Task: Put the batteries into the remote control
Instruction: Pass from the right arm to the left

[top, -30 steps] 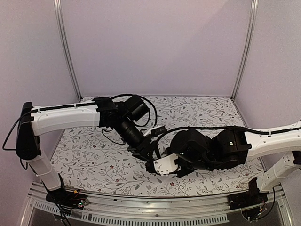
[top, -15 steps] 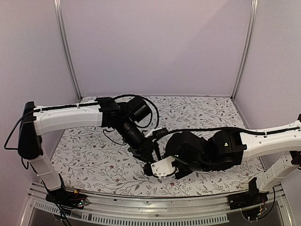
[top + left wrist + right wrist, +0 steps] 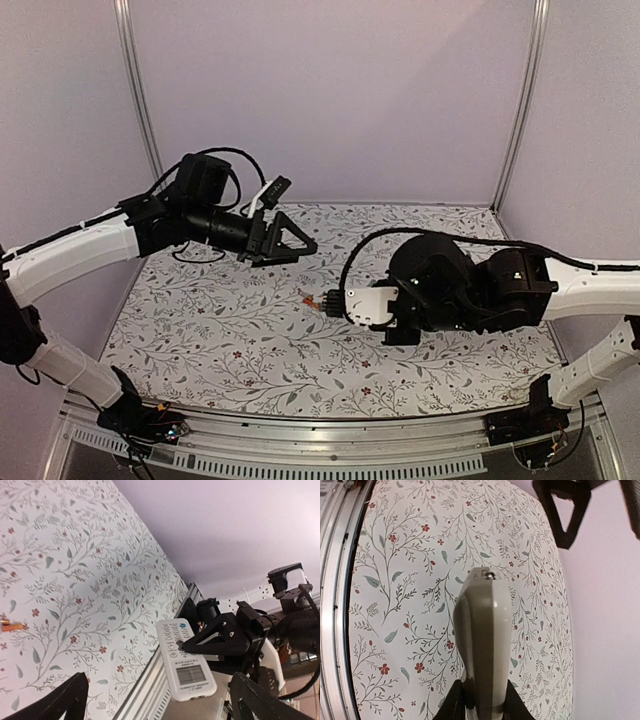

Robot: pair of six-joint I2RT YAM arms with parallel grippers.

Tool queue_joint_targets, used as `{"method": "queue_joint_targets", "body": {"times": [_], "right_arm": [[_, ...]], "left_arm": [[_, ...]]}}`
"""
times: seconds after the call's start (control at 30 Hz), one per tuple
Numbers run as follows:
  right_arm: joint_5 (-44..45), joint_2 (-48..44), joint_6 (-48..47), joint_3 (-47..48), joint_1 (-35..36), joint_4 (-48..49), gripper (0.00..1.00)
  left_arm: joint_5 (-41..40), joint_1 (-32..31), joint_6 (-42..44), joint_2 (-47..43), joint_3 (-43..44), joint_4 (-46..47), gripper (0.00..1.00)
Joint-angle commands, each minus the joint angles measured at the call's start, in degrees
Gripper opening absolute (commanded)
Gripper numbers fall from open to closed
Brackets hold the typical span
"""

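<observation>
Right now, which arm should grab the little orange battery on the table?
The left. Its pincer is open and empty above the table, free to go down to the battery. The right pincer is shut on the remote control, so it is busy.

So the left arm [image 3: 80,250] is reaching in from the left side, raised pretty high with its wrist aimed right toward the middle. The left gripper [image 3: 300,213] has its jaws spread wide apart with nothing between them. Meanwhile the right arm [image 3: 590,290] comes in lower from the right, elbow bunched up and wrist facing left, and the right gripper [image 3: 333,299] is pinched tight on the remote [image 3: 186,670].
</observation>
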Motion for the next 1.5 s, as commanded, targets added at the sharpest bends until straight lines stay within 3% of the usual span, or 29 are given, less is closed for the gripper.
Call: {"method": "queue_joint_targets", "body": {"times": [0.0,0.17,0.33,0.5,0.67,1.2,1.33,1.47], "right_arm": [[-4.4,-6.0,11.0,-1.2,-7.4,8.7,0.00],[-6.0,-12.5,20.7,-6.1,-11.2,22.6,0.00],[2.3,-15.0,31.6,-8.0,-11.7,31.0,0.00],[4.4,-15.8,40.2,-9.9,-11.9,37.5,0.00],[3.4,-14.5,47.9,-11.0,-11.9,40.5,0.00],[-5.9,-10.3,57.1,-11.9,-12.0,43.6,0.00],[-8.6,-9.2,57.6,-11.4,-12.1,43.5,0.00],[-10.6,-8.7,58.3,-11.0,-13.1,42.8,0.00]], "left_arm": [[-18.0,1.5,-2.1,-11.5,-13.0,17.1,1.00],[-31.7,0.3,0.5,-19.5,-20.5,22.2,1.00],[-41.6,-9.1,8.7,-18.0,-21.9,27.9,1.00],[-42.6,-15.5,14.5,-12.0,-19.1,32.6,0.99],[-48.1,-21.6,20.4,-5.6,-12.9,32.2,0.92],[-56.6,-26.0,25.8,4.9,-1.2,27.2,0.77],[-58.1,-26.0,26.4,6.2,0.8,25.6,0.67],[-60.0,-26.0,27.0,6.4,1.1,24.7,0.48]]}}
